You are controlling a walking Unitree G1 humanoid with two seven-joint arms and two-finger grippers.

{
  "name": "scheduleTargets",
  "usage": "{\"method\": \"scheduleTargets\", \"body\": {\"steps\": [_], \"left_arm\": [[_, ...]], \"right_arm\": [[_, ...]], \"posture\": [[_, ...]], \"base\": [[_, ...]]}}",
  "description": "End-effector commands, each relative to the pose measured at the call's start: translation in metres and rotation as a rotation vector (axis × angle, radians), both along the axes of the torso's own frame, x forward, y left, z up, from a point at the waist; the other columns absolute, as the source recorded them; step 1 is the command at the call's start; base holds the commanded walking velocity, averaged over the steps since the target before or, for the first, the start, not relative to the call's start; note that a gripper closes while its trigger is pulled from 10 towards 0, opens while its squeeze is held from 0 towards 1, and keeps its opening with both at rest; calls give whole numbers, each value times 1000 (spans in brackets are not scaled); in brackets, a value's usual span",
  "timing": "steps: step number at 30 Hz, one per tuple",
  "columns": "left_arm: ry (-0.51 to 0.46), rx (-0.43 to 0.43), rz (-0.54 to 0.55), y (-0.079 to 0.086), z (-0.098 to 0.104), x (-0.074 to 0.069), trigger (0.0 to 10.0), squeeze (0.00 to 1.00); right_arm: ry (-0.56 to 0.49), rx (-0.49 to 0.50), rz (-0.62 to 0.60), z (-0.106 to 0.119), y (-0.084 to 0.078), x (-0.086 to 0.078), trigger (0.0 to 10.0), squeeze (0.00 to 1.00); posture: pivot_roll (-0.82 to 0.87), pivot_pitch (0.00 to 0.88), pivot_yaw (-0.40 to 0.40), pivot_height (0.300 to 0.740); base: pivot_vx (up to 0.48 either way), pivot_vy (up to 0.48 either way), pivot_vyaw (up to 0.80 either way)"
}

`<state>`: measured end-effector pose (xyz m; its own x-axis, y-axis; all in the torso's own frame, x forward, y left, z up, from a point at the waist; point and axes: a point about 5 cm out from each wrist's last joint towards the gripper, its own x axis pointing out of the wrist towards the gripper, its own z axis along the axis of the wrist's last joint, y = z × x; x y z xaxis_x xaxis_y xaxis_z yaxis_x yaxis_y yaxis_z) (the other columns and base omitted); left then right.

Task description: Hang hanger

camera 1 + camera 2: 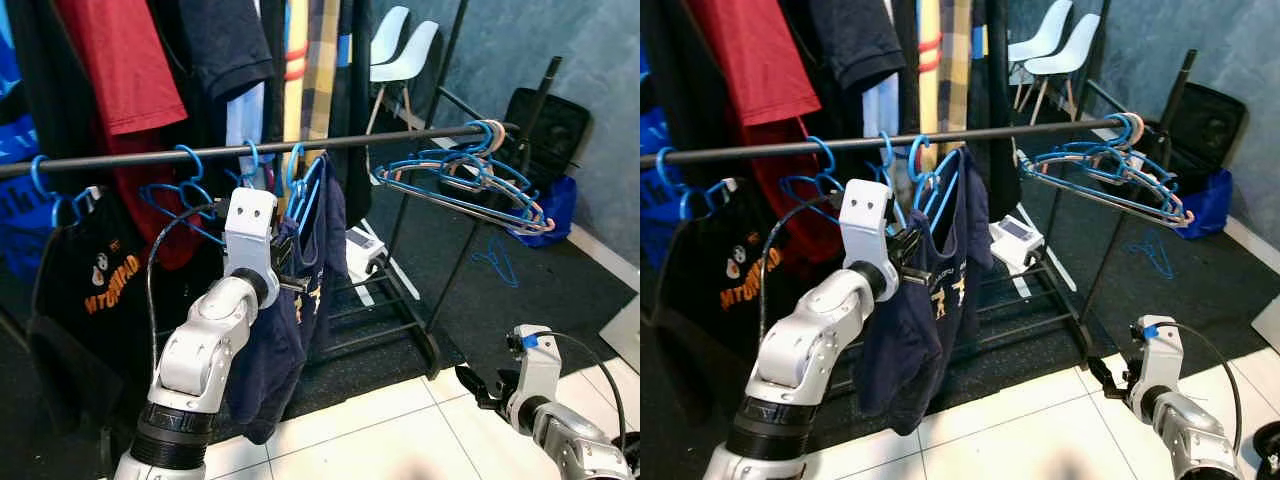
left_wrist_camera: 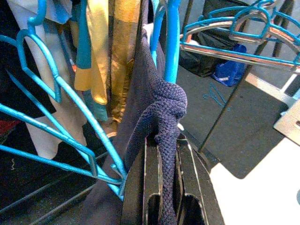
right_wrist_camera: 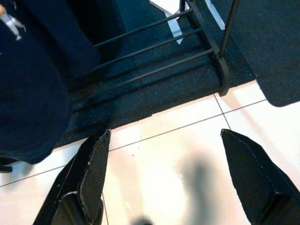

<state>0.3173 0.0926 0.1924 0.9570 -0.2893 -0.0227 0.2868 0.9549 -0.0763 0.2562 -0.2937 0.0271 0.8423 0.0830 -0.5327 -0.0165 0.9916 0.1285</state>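
Dim indoor light with soft overhead glare on the glossy white floor tiles; hanging dark clothes sit in shadow; the wrist views look slightly soft.

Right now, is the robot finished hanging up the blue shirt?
Almost. The blue hanger with the navy shirt already looks hooked on the black rail. The left gripper has its jaws shut on the shirt's knit collar. Left to do: let go and pull back. The right gripper hangs open near the floor.
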Motion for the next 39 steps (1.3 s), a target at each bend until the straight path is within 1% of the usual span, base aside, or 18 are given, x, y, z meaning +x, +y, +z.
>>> {"method": "scheduleTargets", "body": {"steps": [1,3,6,11,12,13,20,25,30,33,39], "left_arm": [[-11,5,12,-2,5,3,10000,0],[3,1,20,-1,3,5,10000,0],[24,-21,32,0,2,6,10000,0],[29,-31,33,-1,2,6,10000,0],[30,-33,32,-2,3,6,10000,0],[31,-35,32,-2,3,6,10000,0],[33,-36,39,-1,2,6,10000,0],[31,-38,69,2,2,9,10000,0],[16,-29,75,6,4,11,10000,0],[-3,-30,66,7,8,12,10000,0],[-13,-26,53,5,10,13,10000,0]], "right_arm": [[10,-4,-12,-1,-1,0,10000,0],[11,-5,-18,-1,-2,0,10000,0],[6,0,-24,1,-3,0,10000,0],[1,-1,-7,1,-1,-1,10000,0],[17,-31,40,-1,2,-3,10000,0],[21,-35,58,-2,3,-4,10000,0],[27,-34,71,-4,5,-5,10000,0],[34,-20,61,-6,4,-7,10000,0],[40,-16,49,-6,4,-7,10000,0],[40,-18,45,-5,4,-6,10000,0],[38,-17,44,-5,4,-6,10000,0]], "posture": [[-67,0,-53,740],[-69,0,-51,740],[-72,0,-49,740],[-73,0,-47,740],[-72,0,-47,740],[-72,0,-47,740],[-71,0,-47,740],[-74,0,-46,740],[-77,0,-46,740],[-77,0,-47,740],[-77,0,-47,740]], "base": [[0,0,0],[0,0,0],[0,-461,0],[0,-461,0],[0,-461,800],[0,-461,800],[0,-461,800],[0,0,800],[0,0,0],[296,0,0],[373,0,0]]}}
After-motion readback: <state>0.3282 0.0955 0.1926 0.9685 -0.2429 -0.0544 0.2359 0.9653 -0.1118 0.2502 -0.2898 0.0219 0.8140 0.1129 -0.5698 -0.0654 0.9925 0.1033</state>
